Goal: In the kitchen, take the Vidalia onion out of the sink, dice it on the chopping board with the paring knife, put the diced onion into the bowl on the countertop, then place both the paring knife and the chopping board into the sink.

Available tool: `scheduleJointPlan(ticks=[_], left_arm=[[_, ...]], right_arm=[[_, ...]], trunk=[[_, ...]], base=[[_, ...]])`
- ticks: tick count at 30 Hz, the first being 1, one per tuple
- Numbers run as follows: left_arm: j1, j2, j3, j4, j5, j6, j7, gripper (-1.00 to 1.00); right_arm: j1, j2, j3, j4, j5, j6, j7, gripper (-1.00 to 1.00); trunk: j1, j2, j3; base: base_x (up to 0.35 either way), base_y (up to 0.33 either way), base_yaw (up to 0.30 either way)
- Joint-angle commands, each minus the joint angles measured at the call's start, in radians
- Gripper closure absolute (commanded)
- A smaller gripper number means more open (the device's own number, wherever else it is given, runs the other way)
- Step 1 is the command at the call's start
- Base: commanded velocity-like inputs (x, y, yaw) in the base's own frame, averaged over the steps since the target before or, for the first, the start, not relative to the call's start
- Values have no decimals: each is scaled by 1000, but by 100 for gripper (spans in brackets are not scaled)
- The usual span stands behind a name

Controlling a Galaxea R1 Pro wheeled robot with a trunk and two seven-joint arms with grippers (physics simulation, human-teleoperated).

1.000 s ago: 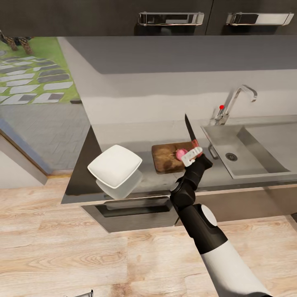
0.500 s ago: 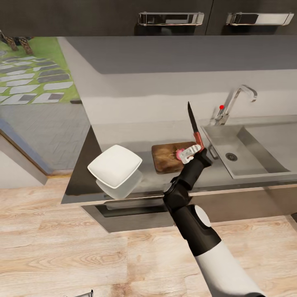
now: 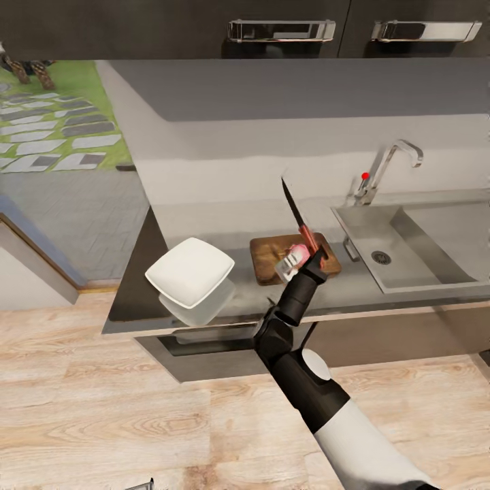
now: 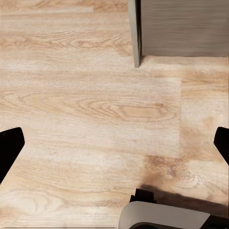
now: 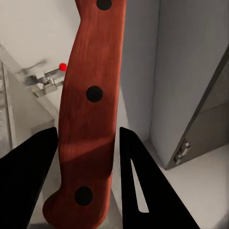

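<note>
Pinching the knife (image 3: 297, 216) by its red handle, the right claw (image 3: 294, 262) holds it blade-up and tilted above the chopping board (image 3: 269, 257), where a pink onion (image 3: 297, 252) sits by its fingers. The board lies on the worktop (image 3: 136, 299) between the white bowl (image 3: 189, 272) and the sink (image 3: 408, 253). The left claw (image 4: 114, 148) hangs spread over the wooden floor (image 4: 86, 109).

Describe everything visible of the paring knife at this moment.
The paring knife has a reddish-brown, wood-looking handle with three dark rivets and a slim, dark, pointed blade. The right gripper holds it by the handle, jaws shut on either side. It is lifted above the chopping board, blade pointing up and tilted toward the wall.
</note>
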Motion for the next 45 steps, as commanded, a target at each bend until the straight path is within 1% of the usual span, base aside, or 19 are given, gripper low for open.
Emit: scheduleJointPlan(ticks=[1,6,10,26,37,40,45], left_arm=[[-2,1,5,4,-11,-5,7,-100],[-2,1,5,4,-11,-5,7,-100],[-2,1,5,4,-11,-4,7,-100],[-2,1,5,4,-11,-4,7,-100],[-2,1,5,4,-11,-4,7,-100],[-2,1,5,4,-11,-4,7,-100],[-2,1,5,4,-11,-4,7,-100]], right_arm=[[-1,0,1,3,-1,3,-4,100],[-1,0,2,14,-3,4,-5,100],[-1,0,2,21,-4,3,-4,100],[-1,0,1,38,-8,-4,-1,100],[-1,0,-4,104,-13,-8,1,100],[-1,0,-11,119,-19,-9,1,100],[-1,0,-42,129,-23,-10,1,100]], trunk=[[0,-2,-2],[0,-2,-2],[0,-2,-2],[0,-2,-2],[0,-2,-2],[0,-2,-2],[0,-2,-2]], base=[[-211,0,0],[-239,0,0],[-69,0,0],[-4,0,0],[59,-55,0],[6,-6,0],[1,-1,0]])
